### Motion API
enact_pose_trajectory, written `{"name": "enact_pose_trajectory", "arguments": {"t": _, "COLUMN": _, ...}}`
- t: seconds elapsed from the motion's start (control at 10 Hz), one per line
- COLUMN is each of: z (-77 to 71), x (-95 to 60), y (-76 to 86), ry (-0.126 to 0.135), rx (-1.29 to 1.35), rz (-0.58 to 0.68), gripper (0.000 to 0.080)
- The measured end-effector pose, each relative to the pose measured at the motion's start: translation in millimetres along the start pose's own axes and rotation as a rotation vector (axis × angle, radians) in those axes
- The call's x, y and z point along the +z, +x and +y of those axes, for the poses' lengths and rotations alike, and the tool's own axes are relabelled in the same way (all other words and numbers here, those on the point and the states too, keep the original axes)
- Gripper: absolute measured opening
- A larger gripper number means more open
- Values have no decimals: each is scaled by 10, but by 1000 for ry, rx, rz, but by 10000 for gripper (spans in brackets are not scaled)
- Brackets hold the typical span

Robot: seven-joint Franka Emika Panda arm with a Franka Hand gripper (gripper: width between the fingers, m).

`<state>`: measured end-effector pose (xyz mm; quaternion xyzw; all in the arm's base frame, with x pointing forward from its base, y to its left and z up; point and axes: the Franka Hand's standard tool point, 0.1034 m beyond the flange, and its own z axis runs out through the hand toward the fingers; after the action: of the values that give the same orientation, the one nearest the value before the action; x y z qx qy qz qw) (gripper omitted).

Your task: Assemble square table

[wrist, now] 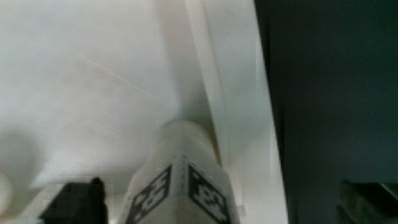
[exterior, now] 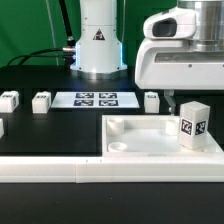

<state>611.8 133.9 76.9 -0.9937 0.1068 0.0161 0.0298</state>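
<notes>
A loose leg block (exterior: 41, 101) lies at nine o'clock of the marker board (exterior: 95, 98), the square slab (exterior: 150, 140) at its four o'clock, and an upright leg (exterior: 193, 122) at the slab's two o'clock stands between the fingers of the gripper (wrist: 221, 200), which are spread wide.

A leg (exterior: 194, 124) is stood on the slab (exterior: 150, 136), toward the exterior view's right. Behind the slab, another leg (exterior: 151, 100) and the marker board (exterior: 94, 99) are laid.

Legible words: none. On robot base (exterior: 98, 58), a warning triangle (exterior: 99, 37). On marker board (exterior: 96, 99) and upright leg block (exterior: 194, 125), black-and-white tags.
</notes>
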Motion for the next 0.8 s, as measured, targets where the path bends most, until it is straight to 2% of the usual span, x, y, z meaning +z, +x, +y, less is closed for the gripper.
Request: {"name": "enact_pose_trajectory", "arguments": {"t": 0.8, "z": 135, "x": -55, "y": 123, "ry": -24, "rx": -727, "rz": 7, "gripper": 649}}
